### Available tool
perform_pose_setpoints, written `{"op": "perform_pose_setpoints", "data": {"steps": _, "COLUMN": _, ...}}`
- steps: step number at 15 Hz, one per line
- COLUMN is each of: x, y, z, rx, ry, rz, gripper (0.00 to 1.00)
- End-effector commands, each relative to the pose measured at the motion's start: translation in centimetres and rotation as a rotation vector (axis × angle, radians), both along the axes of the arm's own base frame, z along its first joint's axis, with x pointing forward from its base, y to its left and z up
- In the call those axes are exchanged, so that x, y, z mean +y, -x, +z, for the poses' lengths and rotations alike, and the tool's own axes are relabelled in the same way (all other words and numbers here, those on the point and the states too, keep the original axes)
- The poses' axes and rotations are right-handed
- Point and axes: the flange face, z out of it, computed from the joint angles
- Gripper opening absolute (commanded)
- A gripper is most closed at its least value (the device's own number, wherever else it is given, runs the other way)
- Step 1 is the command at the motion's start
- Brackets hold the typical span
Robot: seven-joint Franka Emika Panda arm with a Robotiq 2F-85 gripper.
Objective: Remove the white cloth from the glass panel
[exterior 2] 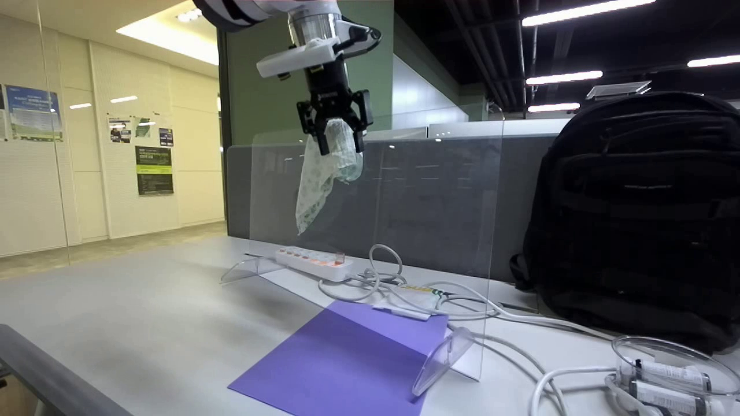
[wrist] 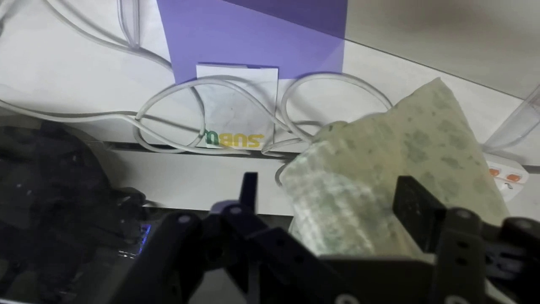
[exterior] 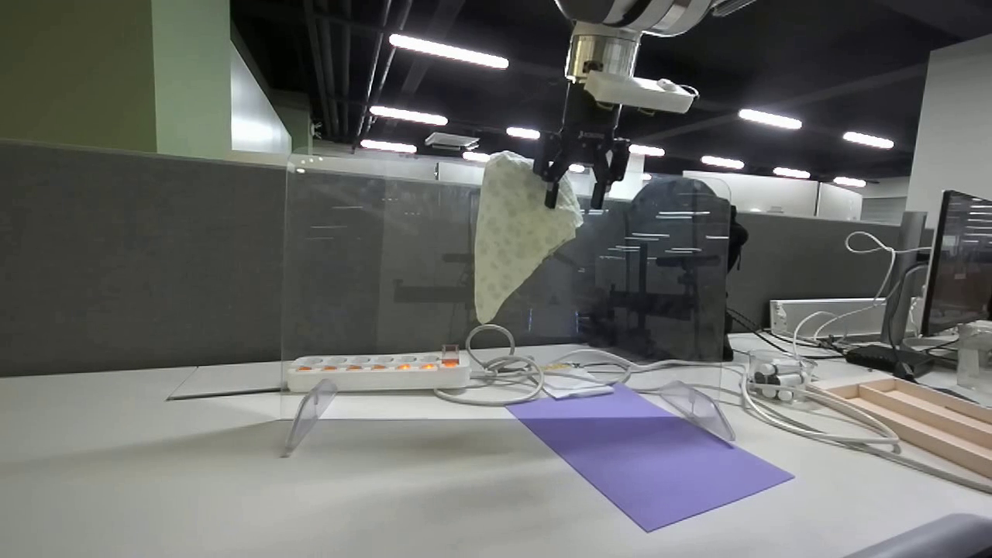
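One Robotiq gripper (exterior: 575, 198) stood spread, grasping nothing; the speckled white cloth (exterior: 515, 232) hung over the glass panel (exterior: 418, 248) at twelve o'clock; approach seemed in hand, a centred pinch needed next.

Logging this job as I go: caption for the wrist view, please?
Open claw with part of the speckled white cloth between its spread jaws; purple sheet and looped cable in view.

White table (exterior: 155, 480) | upright glass panel (exterior 2: 404, 214) | purple sheet (exterior: 659, 473) | power strip (exterior: 380, 377) | cables (wrist: 333, 76) | wooden tray (exterior: 911, 418)
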Motion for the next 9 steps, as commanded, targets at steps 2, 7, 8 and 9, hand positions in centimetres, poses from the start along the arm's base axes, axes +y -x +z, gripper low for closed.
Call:
{"op": "perform_pose_setpoints", "data": {"steps": 2, "x": 0.6, "y": -0.42, "z": 0.29, "rx": -0.007, "ry": 0.012, "rz": 0.056, "gripper": 0.44}}
{"op": "perform_pose_setpoints", "data": {"steps": 7, "x": 0.7, "y": -0.25, "z": 0.31, "rx": 0.0, "ry": 0.018, "rz": 0.088, "gripper": 0.12}}
{"op": "perform_pose_setpoints", "data": {"steps": 8, "x": 0.72, "y": -0.21, "z": 0.26, "rx": 0.005, "ry": 0.016, "rz": 0.093, "gripper": 0.04}}
{"op": "perform_pose_setpoints", "data": {"steps": 9, "x": 0.81, "y": -0.13, "z": 0.14, "rx": 0.014, "ry": 0.014, "rz": 0.102, "gripper": 0.01}}
